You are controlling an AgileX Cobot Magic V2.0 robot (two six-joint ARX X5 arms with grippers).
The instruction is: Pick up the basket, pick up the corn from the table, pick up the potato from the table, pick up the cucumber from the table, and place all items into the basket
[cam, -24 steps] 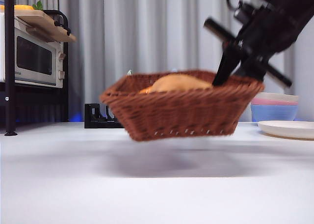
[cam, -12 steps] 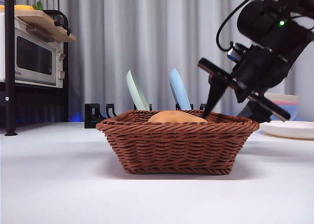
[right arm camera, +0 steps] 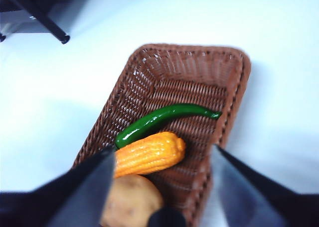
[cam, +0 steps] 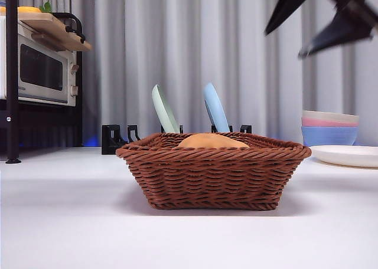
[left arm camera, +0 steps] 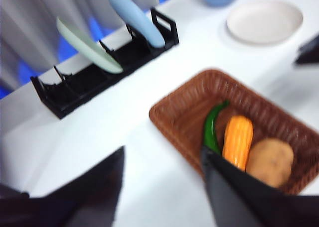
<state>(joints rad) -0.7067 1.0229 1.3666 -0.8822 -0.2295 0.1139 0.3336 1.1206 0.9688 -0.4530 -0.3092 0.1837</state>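
Wicker basket (cam: 212,171) sits loaded on the table (cam: 71,222).
Right gripper (right arm camera: 159,187) hangs just above, jaws apart, empty; corn (right arm camera: 149,153) probably lies crosswise.

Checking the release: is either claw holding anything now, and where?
Nothing is held. Both claws are open above the brown woven wicker basket on the table.

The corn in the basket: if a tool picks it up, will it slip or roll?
The corn looks glossy, so it may slip in a light grip. Its rounded cob shape would probably roll on a flat surface. Here it lies wedged between the cucumber and the potato in the basket, so it probably stays put.
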